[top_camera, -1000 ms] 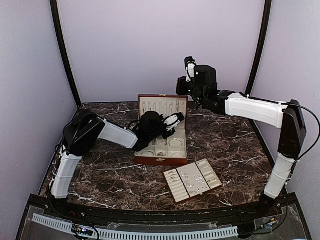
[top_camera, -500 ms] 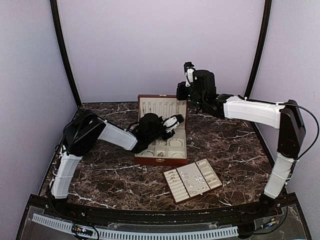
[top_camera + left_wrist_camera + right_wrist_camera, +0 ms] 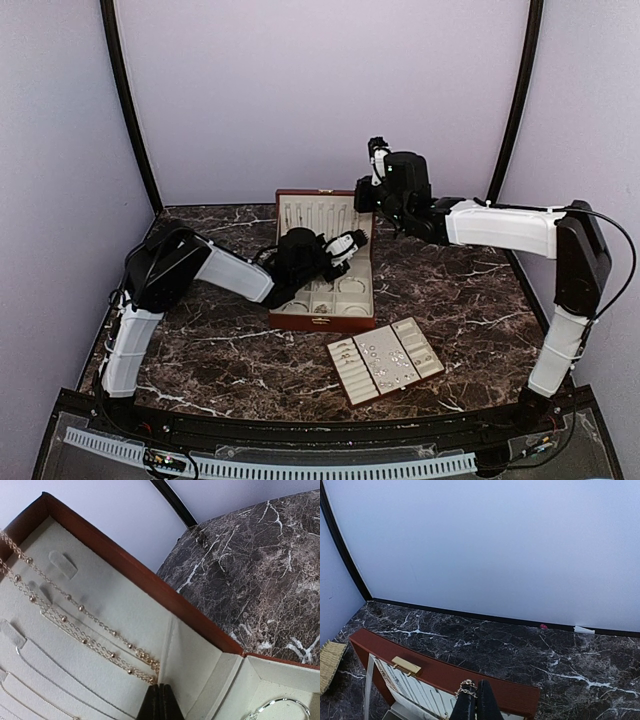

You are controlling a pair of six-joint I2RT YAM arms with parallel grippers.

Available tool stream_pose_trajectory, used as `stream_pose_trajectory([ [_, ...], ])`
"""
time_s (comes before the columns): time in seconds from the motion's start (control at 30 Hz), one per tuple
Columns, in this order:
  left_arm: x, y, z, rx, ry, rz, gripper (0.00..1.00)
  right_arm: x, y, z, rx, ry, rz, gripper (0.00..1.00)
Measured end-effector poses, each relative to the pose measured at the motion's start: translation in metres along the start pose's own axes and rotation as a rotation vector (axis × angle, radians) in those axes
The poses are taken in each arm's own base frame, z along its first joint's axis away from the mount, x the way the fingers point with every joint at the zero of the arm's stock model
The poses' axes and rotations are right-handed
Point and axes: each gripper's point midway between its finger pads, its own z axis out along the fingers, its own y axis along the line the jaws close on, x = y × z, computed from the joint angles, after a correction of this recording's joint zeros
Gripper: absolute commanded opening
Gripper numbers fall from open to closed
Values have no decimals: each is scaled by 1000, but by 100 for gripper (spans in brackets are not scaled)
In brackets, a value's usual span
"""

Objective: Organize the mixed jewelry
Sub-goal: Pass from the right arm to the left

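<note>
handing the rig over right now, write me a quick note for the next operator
Left gripper: shut, tips inside the wooden box, right by the lower ends of the beaded chains on the lid lining. Whether it pinches one is unclear.
Right gripper: shut above the lid top edge, and appears to pinch a gold chain.
Things: most silvery pieces lie on the cream slotted tray, in front of the box.
Done: chains hang in the lid, and a silver bangle sits in a box compartment.
Left: sort the tray's pieces.
</note>
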Motion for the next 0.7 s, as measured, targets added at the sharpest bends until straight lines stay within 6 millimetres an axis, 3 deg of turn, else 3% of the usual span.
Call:
stream_pose_trajectory([
  [0.7,-4,1,-3,-2,-8,-27,0,26,-6,1,12,43,6,0],
])
